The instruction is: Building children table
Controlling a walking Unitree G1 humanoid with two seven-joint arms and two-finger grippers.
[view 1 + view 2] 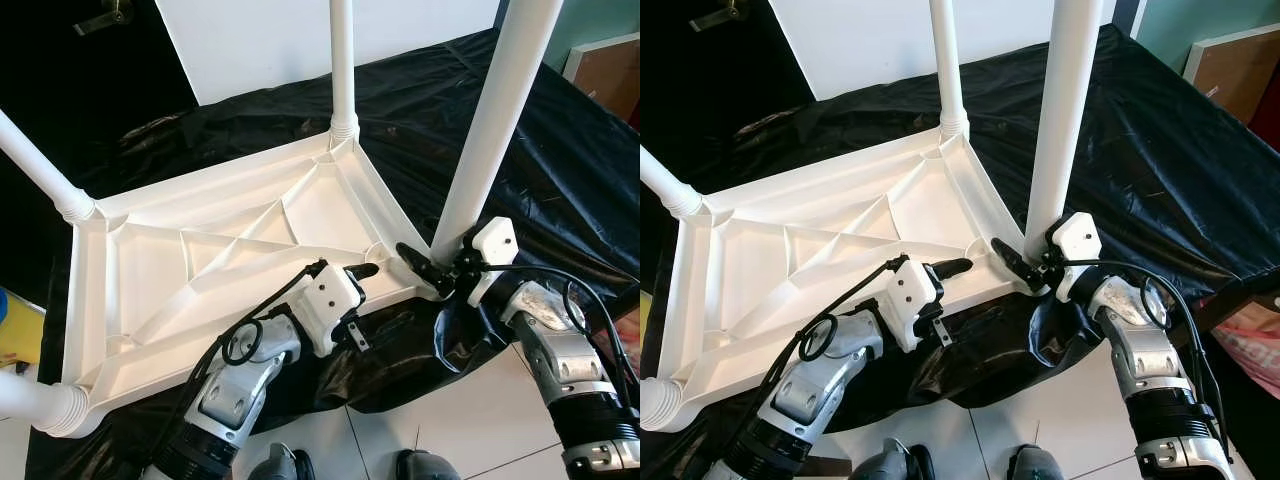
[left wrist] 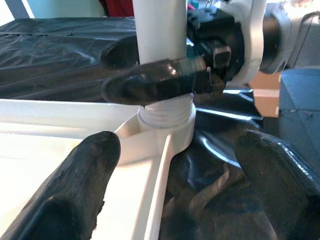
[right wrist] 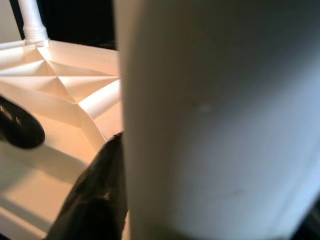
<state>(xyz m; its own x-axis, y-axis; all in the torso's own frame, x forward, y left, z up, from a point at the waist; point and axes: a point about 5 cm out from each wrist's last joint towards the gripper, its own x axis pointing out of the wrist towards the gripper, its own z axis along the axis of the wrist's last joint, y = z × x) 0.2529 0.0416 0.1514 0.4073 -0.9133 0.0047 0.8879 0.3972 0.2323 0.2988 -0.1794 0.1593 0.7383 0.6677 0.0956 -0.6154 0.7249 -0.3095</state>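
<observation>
The white plastic children's table (image 1: 230, 250) lies upside down on a black sheet (image 1: 560, 160), ribbed underside up. Legs stand at its corners: a far leg (image 1: 343, 70), a left leg (image 1: 35, 165) and a near-left leg (image 1: 30, 400). The thick near-right leg (image 1: 495, 120) rises from its threaded socket (image 2: 167, 117). My right gripper (image 1: 432, 265) is shut around this leg's base, one finger (image 2: 155, 82) in front and one behind. My left gripper (image 1: 360, 300) is open and straddles the table's near rim beside that corner, its fingers (image 2: 75, 190) wide apart.
A white board (image 1: 260, 40) leans at the back. Light floor tiles (image 1: 470, 420) lie at my feet past the sheet's edge. A yellow and blue object (image 1: 15, 330) sits at the left edge. At the far right are a wooden-framed panel (image 1: 605, 70) and a pink bag (image 1: 1250, 340).
</observation>
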